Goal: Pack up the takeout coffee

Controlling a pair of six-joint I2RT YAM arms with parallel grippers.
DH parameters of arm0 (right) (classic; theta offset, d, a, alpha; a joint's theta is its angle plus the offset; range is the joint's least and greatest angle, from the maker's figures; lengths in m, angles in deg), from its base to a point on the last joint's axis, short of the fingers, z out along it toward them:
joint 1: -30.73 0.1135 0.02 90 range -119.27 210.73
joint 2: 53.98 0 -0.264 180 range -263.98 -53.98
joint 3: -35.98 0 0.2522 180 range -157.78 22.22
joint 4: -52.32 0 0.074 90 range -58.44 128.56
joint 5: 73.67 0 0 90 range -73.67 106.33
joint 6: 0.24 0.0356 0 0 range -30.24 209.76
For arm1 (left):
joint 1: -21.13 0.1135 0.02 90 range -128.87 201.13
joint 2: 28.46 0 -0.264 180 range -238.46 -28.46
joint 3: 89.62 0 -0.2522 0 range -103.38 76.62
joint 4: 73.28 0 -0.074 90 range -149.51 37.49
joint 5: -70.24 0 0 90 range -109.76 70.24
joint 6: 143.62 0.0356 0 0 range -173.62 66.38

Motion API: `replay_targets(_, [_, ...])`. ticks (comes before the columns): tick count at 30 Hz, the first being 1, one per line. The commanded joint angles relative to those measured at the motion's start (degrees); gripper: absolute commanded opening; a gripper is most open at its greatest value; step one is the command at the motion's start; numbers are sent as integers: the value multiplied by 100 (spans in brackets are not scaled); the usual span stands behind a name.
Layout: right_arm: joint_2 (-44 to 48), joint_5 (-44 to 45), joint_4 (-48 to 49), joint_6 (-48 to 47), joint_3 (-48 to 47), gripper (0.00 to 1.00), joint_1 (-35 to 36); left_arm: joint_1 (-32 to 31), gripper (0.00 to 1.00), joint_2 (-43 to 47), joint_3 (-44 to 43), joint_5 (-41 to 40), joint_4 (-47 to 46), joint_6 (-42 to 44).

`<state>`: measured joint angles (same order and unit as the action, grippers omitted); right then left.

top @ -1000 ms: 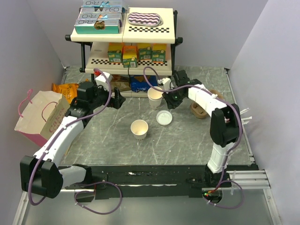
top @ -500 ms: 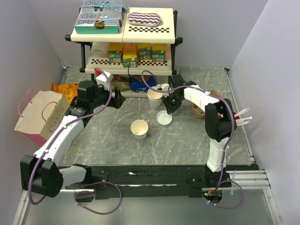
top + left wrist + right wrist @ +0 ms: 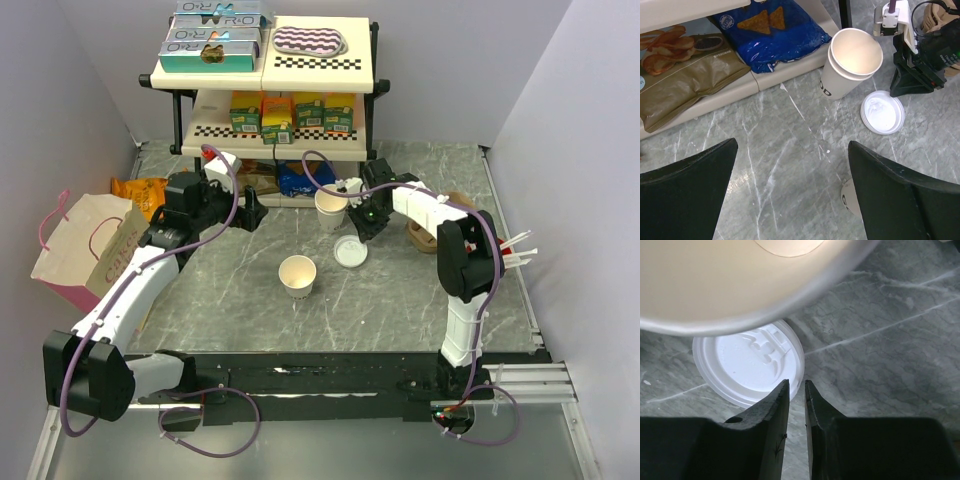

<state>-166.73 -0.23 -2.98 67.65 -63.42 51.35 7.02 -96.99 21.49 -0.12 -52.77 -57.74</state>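
We see a desk (image 3: 790,145) with a grey marbled finish, smooth and faintly shiny. The lid (image 3: 747,365) is thin white plastic, embossed and slightly glossy. The single cup (image 3: 297,276) and the stacked cups (image 3: 850,70) are matt cream paper. The blue chip bag (image 3: 767,32) is shiny, crinkled foil. The right tool (image 3: 796,386) has matt black plastic fingers (image 3: 770,420). The shopping bag (image 3: 95,250) is matt paper.

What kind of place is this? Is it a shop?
Probably a pretend coffee-and-snack shop, set up on a table. A shelf holds small colourful cartons and a blue chip bag. A stack of paper cups and a white lid sit in front, and a paper shopping bag waits beside.
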Motion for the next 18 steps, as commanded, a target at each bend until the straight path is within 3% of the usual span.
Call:
replay_targets(1, [-63, 162, 14, 119, -163, 26, -6, -13, 99, -29, -191, 58, -209, -27])
replay_targets(11, [-125, 135, -12, 137, -189, 21, 3, -13, 99, -37, -217, 49, -208, -10])
replay_targets(18, [-89, 170, -21, 102, -180, 10, -6, -13, 99, -20, -173, 40, -217, -10])
